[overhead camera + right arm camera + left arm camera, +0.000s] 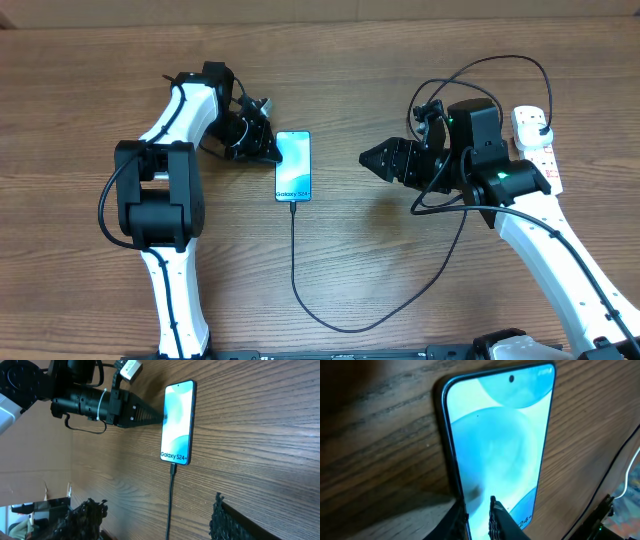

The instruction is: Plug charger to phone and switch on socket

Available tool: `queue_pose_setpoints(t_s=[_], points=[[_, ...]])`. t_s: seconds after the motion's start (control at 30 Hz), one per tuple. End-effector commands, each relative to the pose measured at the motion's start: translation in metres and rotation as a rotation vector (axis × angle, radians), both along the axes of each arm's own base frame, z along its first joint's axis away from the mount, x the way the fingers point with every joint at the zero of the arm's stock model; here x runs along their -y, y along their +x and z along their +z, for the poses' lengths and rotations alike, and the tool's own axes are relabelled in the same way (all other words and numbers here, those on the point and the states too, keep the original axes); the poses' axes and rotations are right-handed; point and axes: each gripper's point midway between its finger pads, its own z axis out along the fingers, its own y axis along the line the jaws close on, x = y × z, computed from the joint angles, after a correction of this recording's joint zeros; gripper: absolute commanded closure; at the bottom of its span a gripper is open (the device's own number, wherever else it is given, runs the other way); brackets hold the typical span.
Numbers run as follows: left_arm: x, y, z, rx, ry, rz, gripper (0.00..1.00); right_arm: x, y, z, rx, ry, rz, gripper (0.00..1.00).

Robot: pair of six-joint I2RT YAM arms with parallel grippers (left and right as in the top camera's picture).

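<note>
The phone [294, 165] lies flat on the wooden table with its screen lit; "Galaxy S24+" reads near its lower end [177, 420]. The charger's thin black cable [293, 260] is plugged into that end [173, 467], loops down and right, then climbs towards the socket [548, 165], a white power strip at the far right. My left gripper [272, 152] is at the phone's upper left edge. In the left wrist view its fingers [478, 507] stand nearly together, straddling the phone's [495, 435] rim. My right gripper [365, 160] hovers right of the phone, open and holding nothing [156, 500].
The charger cable passes beneath and around my right arm [480, 150]. The power strip sits close to the table's right edge, partly hidden behind that arm. Bare wood [400, 260] lies inside the cable loop.
</note>
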Motion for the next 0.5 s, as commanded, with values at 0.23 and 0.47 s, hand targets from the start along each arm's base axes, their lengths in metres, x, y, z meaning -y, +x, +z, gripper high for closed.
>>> queue_pose_setpoints(t_s=[0.23,0.47], points=[[-0.003,0.011,0.047,0.075,0.002,0.003,0.75,0.006,0.007,0.005,0.038,-0.034,-0.006,0.30],[-0.002,0.016,0.169,0.287,-0.017,0.065,0.74,0.008,-0.001,-0.002,0.025,-0.066,0.027,0.46]])
